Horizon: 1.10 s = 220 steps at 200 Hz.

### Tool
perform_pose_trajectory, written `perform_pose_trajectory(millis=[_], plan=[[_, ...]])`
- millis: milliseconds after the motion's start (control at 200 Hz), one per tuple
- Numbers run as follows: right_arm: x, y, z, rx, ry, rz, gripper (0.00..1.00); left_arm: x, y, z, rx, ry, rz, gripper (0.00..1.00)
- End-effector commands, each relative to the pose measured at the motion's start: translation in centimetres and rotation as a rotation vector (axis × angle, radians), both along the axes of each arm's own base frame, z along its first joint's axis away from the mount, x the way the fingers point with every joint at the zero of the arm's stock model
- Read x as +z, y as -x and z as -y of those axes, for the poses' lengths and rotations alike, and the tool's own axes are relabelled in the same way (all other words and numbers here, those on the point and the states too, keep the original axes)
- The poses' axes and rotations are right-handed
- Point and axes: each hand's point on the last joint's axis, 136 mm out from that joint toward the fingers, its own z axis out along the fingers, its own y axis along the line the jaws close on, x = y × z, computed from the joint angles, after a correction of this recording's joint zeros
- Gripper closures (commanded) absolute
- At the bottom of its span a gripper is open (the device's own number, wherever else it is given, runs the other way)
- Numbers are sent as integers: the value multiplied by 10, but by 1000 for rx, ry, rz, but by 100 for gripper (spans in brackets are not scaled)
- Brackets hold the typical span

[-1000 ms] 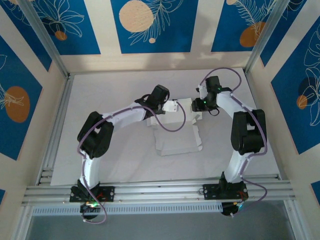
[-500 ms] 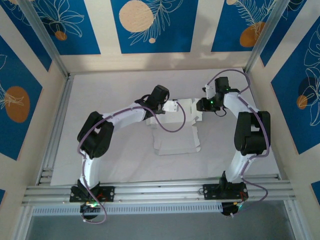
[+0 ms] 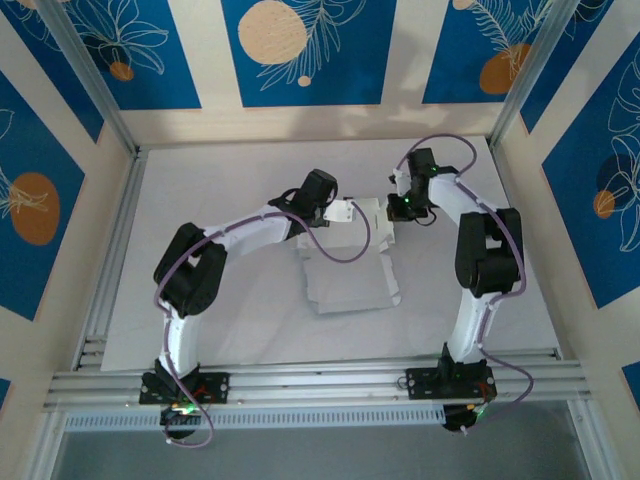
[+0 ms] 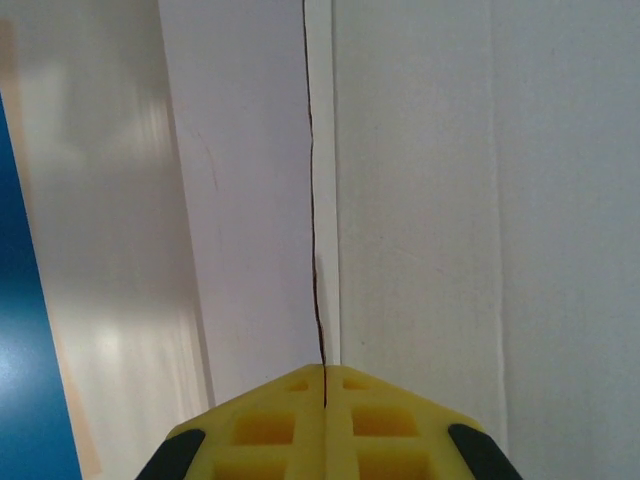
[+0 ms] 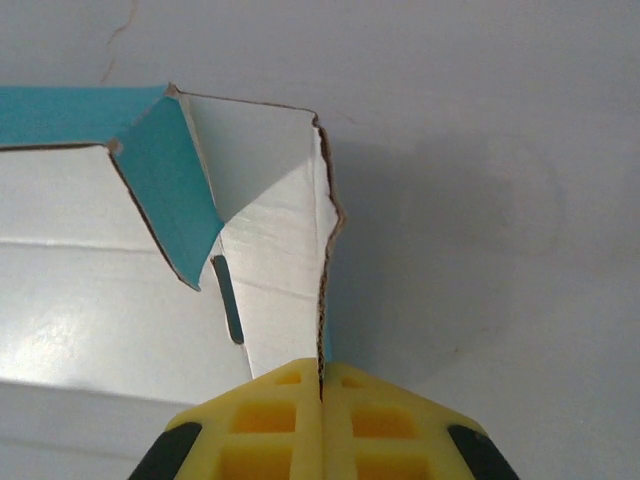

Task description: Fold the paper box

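Note:
The paper box (image 3: 350, 280) lies partly folded on the white mat in the middle of the top view, its far panels raised. My left gripper (image 3: 350, 212) is shut on the far left raised panel. In the left wrist view the yellow fingers (image 4: 270, 425) pinch a thin card edge of the paper box (image 4: 420, 200), and the left gripper (image 4: 323, 372) shows no gap. My right gripper (image 3: 392, 208) is shut on the far right flap. In the right wrist view the right gripper (image 5: 321, 368) clamps an upright flap of the paper box (image 5: 270, 250), white on one face and blue on the other.
The white mat (image 3: 220, 190) has bare room to the left and behind the box. Aluminium rails (image 3: 320, 385) run along the near edge and the left side. Blue-patterned walls (image 3: 300, 50) close in the back and both sides.
The right gripper has closed on the box's right flap, after its wrist swung slightly out and came back in. The flap now stands up. The left arm has not moved.

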Motion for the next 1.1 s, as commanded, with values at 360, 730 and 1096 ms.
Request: perform_pose_trajectory(millis=[360,730,1096], plan=[[-45,20,-64,55,112,-224,100,-15,22,24,-38,57,-83,100],[-74,35,-74,79,154,-324,99,-23,21,24,-30,46,-97,100],[-81,39,-69,50,245,-332,73,-16,20,23,-27,47,-86,100]])
